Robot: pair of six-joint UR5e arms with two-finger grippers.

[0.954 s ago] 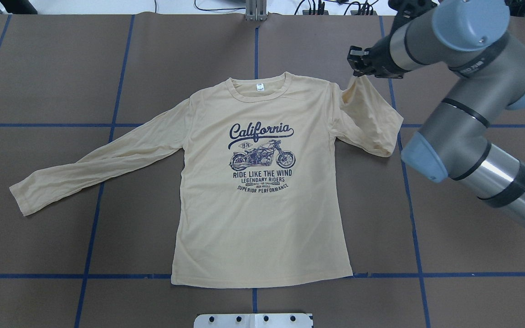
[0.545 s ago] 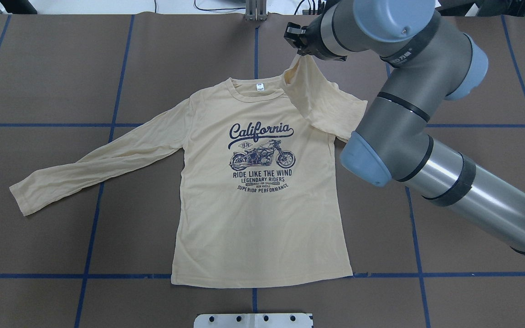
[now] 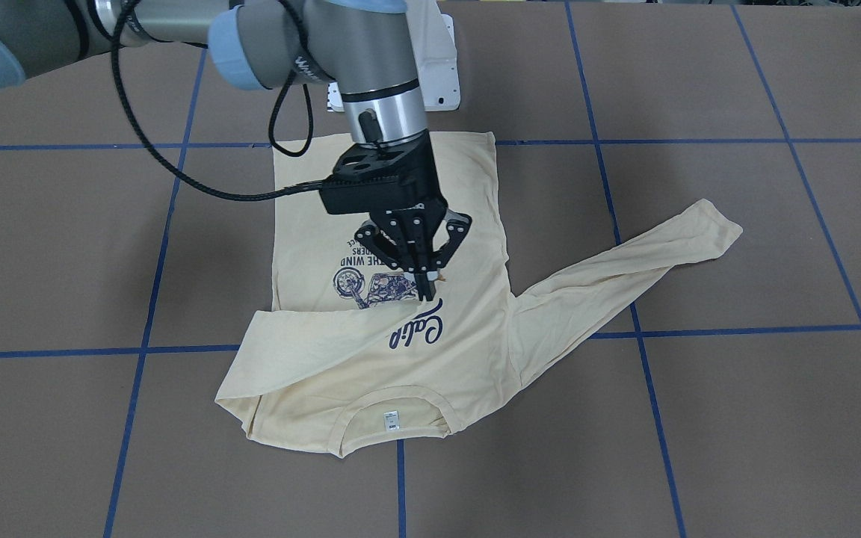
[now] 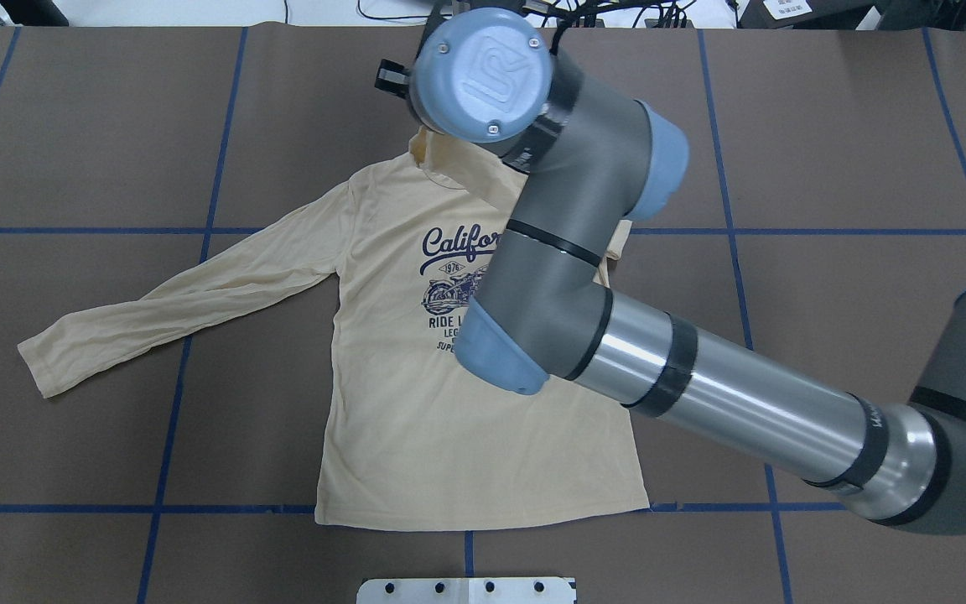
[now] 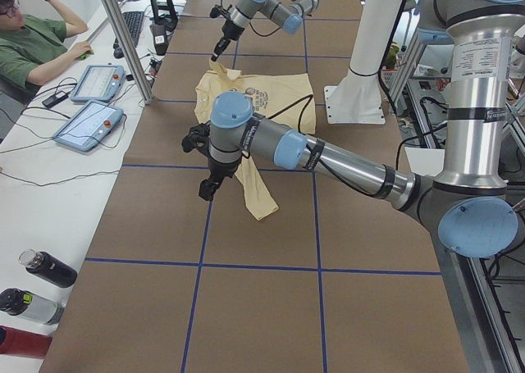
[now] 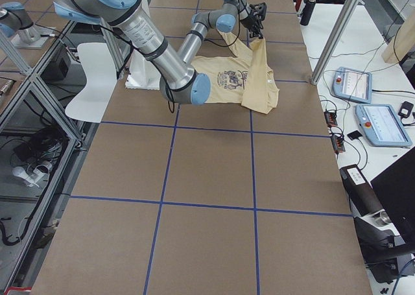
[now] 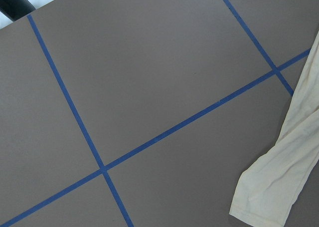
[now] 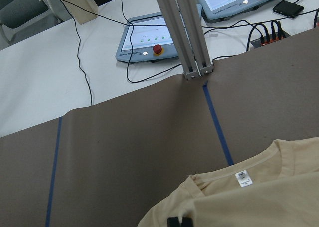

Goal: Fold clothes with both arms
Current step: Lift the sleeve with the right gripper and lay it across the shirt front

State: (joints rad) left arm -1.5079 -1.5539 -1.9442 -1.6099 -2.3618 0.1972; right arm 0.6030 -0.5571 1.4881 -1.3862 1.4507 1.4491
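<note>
A brown table [image 4: 72, 126] taped in blue squares is spread with the shirt [image 4: 399, 419], laid print-up at its middle. The collar is pointed away from the robot, with the long axis run from collar to hem. Thin, limp knit, it is judged best taken by cuffs or hem corners. The right sleeve [image 3: 311, 344] is held across the chest, its cuff pinched in the right claw [image 3: 425, 290]. The left claw [image 5: 207, 191] is open and empty.

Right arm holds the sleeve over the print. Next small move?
Probably open the right gripper and let the sleeve fall onto the shirt: its jaws are shut on the sleeve end, raised over the chest print, and the sleeve already crosses the body.
</note>
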